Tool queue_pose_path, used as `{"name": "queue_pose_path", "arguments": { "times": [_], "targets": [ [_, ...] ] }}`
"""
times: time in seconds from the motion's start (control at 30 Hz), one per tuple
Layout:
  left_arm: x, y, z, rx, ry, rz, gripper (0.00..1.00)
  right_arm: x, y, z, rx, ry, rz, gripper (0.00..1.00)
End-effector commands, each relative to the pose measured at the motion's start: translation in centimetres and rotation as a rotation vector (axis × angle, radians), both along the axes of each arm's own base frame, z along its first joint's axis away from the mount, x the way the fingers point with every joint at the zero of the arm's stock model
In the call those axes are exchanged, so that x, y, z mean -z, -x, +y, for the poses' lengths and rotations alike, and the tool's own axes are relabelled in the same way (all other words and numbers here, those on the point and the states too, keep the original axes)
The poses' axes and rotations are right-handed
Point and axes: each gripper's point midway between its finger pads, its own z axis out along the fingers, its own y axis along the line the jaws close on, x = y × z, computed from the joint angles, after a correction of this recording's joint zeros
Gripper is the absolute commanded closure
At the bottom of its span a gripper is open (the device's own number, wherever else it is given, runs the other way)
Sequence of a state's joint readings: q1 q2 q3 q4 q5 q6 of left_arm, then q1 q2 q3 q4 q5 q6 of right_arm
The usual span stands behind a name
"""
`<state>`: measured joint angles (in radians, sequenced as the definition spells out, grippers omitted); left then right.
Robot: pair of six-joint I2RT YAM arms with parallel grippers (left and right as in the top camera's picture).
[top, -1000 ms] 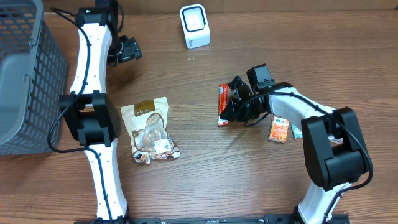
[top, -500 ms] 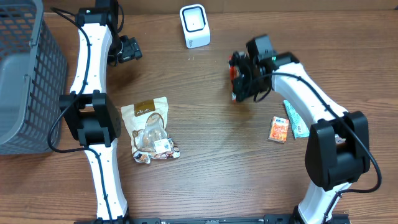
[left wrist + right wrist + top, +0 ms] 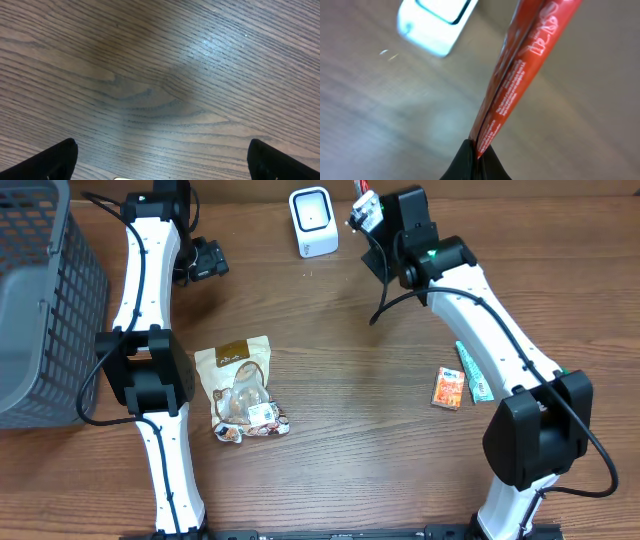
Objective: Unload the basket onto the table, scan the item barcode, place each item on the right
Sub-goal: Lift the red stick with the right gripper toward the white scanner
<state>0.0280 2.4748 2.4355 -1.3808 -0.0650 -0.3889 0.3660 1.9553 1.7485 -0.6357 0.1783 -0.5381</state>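
Up from the middle of the table (image 3: 330,410), the right gripper (image 3: 476,155) had carried the red packet (image 3: 520,75) to the far side, just right of the white scanner (image 3: 313,222); its jaws were pinched tight on the packet's lower edge, holding it off the wood; the left gripper (image 3: 205,260) hung wide and empty at the far left, over bare wood; the packet looked edge-on to the scanner, so it probably needed turning to present the barcode to the window.
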Motion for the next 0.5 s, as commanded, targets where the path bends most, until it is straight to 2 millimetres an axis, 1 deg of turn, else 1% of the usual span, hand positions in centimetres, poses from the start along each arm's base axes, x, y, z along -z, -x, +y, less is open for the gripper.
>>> {"name": "queue_pose_path", "arguments": {
  "times": [0.0, 0.1, 0.13, 0.17, 0.2, 0.27, 0.33, 0.4, 0.47],
  "targets": [
    [0.4, -0.1, 0.1, 0.008, -0.014, 0.006, 0.00, -3.1, -1.3, 0.1, 0.017, 0.083, -0.135, 0.96],
    [0.4, -0.1, 0.1, 0.008, -0.014, 0.006, 0.00, -3.6, -2.1, 0.6, 0.015, 0.139, -0.194, 0.97],
    [0.4, -0.1, 0.1, 0.008, -0.014, 0.006, 0.00, -3.5, -2.5, 0.5, 0.017, 0.178, -0.211, 0.97],
    [0.4, -0.1, 0.1, 0.008, -0.014, 0.006, 0.00, -3.2, -3.3, 0.2, 0.027, 0.283, -0.243, 0.96],
    [0.4, -0.2, 0.1, 0.008, -0.014, 0.006, 0.00, -3.0, -3.6, 0.0, 0.028, 0.332, -0.254, 0.97],
    [0.4, -0.2, 0.1, 0.008, -0.014, 0.006, 0.00, -2.1, -4.4, -0.4, 0.029, 0.441, -0.272, 0.97],
    [0.4, -0.1, 0.1, 0.008, -0.014, 0.006, 0.00, -1.4, -5.2, -0.4, 0.038, 0.510, -0.292, 0.97],
    [0.4, -0.1, 0.1, 0.008, -0.014, 0.006, 0.00, 0.1, -6.3, 0.0, 0.033, 0.562, -0.309, 0.97],
    [0.4, -0.1, 0.1, 0.008, -0.014, 0.006, 0.00, 1.4, -6.8, 0.6, 0.025, 0.569, -0.315, 0.96]
  ]
}}
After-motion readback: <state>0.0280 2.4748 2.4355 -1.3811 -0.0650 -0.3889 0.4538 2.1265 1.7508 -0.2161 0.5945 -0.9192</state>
